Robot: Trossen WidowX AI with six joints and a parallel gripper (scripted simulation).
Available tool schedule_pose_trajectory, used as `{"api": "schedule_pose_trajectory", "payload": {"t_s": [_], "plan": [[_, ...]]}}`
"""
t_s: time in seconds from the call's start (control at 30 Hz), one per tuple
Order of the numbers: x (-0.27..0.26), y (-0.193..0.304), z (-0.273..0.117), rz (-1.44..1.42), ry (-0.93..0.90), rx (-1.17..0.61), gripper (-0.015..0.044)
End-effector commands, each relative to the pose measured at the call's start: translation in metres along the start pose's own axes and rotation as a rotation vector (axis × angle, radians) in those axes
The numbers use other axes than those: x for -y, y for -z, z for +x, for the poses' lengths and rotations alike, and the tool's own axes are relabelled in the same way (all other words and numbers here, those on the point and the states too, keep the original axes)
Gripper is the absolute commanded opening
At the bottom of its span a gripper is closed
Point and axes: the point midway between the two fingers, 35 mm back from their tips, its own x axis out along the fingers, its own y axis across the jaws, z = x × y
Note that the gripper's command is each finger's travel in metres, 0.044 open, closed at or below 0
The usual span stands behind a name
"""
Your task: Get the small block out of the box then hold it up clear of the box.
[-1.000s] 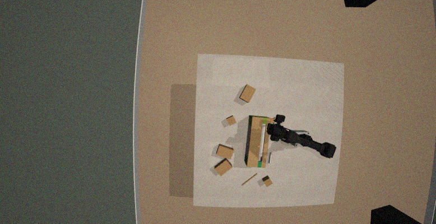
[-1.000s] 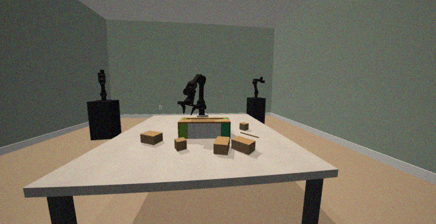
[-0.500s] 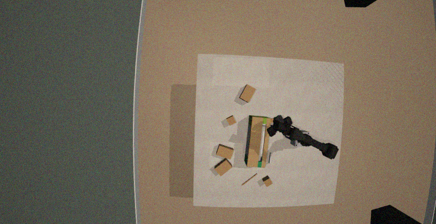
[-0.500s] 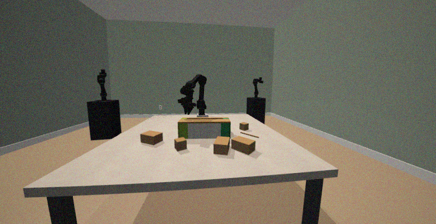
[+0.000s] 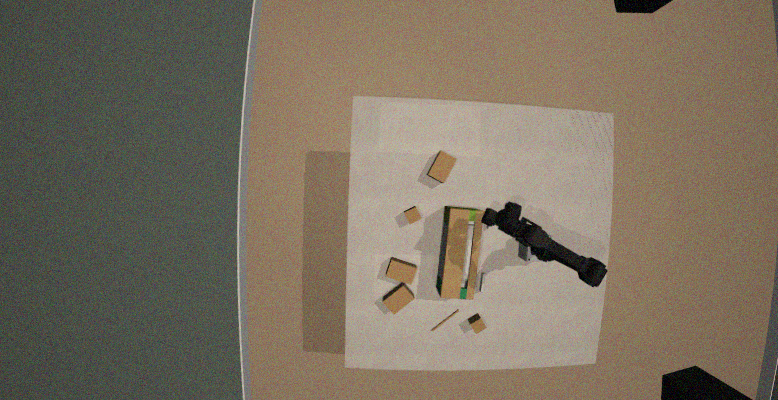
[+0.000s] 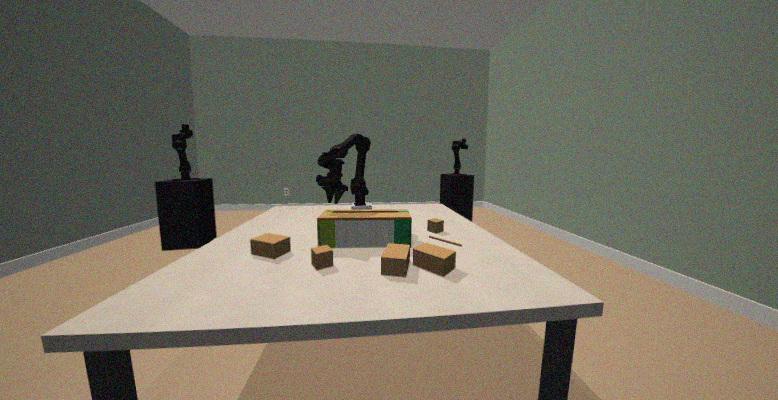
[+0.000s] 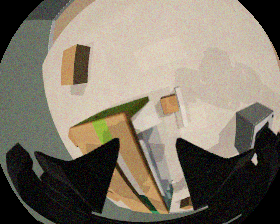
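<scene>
The hand (image 5: pixel 486 216) hangs partly open at the light-green end of the box (image 5: pixel 460 252), with nothing between its fingers. I cannot make out the block inside the box.

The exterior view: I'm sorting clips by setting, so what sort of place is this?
Probably a bare indoor robot test room: plain green walls, a white table bearing a clear-fronted box with the arm's open gripper above it, and two dark pedestals carrying small devices.

The box (image 6: pixel 364 228) stands mid-table (image 6: pixel 217 299), loose blocks (image 6: pixel 395 259) before it, the arm (image 6: pixel 356 171) behind it.
</scene>
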Motion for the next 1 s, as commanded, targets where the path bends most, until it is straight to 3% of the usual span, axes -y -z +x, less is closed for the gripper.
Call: {"api": "schedule_pose_trajectory", "payload": {"t_s": [0.0, 0.2, 0.8, 0.87, 0.97], "plan": [[0.003, -0.007, -0.008, 0.93, -0.054, -0.119, 0.0285], [0.005, -0.009, -0.01, 1.242, -0.045, -0.159, 0.0285], [0.005, -0.009, -0.01, 1.248, -0.045, -0.16, 0.0285], [0.005, -0.01, 0.001, 1.248, -0.045, -0.16, 0.0285], [0.014, -0.011, 0.047, 1.248, -0.045, -0.16, 0.0285]]}}
